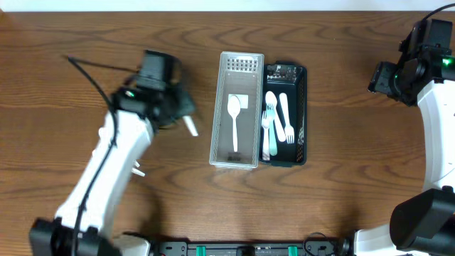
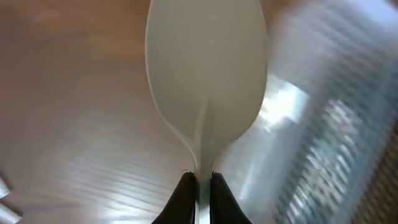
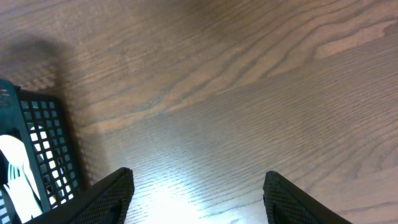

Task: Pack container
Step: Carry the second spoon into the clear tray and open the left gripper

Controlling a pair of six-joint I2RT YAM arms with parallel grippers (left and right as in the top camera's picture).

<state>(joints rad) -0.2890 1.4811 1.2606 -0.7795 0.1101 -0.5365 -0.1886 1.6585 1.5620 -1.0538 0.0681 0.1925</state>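
Table [image 1: 341, 43], dark wood, takes up the whole overhead view. Left arm [image 1: 106, 171] comes in from lower left and right arm [image 1: 437, 121] runs down the right edge, well apart from the work.

Clear container [image 1: 222, 107] sits at centre with the black basket [image 1: 302, 107] touching its right side. One white spoon [image 1: 235, 121] lies lengthwise in the container. A few white forks [image 1: 284, 117] lie in the basket; exact count is too small to read.

Left gripper [image 2: 200, 186] is clamped tight on the neck of a second spoon [image 2: 205, 81], bowl pointing away from the wrist. In the overhead view it is just left of the container, over bare table. The left wrist view is blurred; the container is only a bright smear at right.

Right gripper [image 3: 199, 193] is spread wide with nothing between the fingers, over bare wood. The basket corner shows at the left of its view.

Step, as I read it: carrying the held spoon to the clear container.

Next move calls for:
- shift right until the spoon is over the opening
- turn the spoon along the container's long axis, beside the one already in
- lower, then release
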